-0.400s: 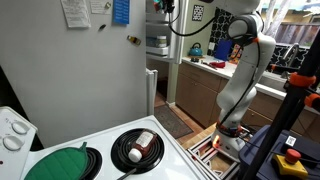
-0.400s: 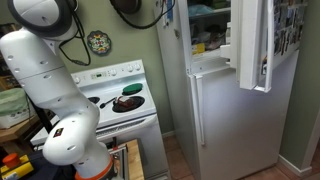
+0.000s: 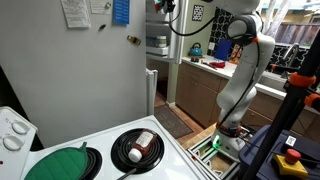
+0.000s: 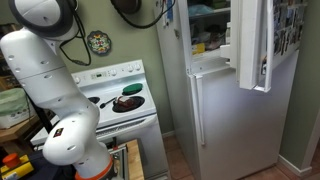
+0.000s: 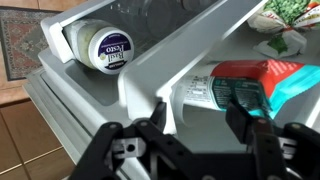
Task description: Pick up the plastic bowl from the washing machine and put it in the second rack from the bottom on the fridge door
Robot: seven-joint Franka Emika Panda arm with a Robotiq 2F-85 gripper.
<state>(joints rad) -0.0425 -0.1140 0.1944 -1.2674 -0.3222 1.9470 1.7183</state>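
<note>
Kitchen interior. Wooden counter cabinets (image 3: pixel 195 95) stand as the reference. A patterned rug (image 3: pixel 172 120) lies on the brown floor (image 5: pixel 30 135) in front of the cabinets. Bright windows (image 3: pixel 288 18) admit daylight beyond the cabinets.

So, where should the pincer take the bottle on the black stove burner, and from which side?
Take the bottle across its red and white body, coming down from above. It seems to lie on its side on the black stove burner.
</note>
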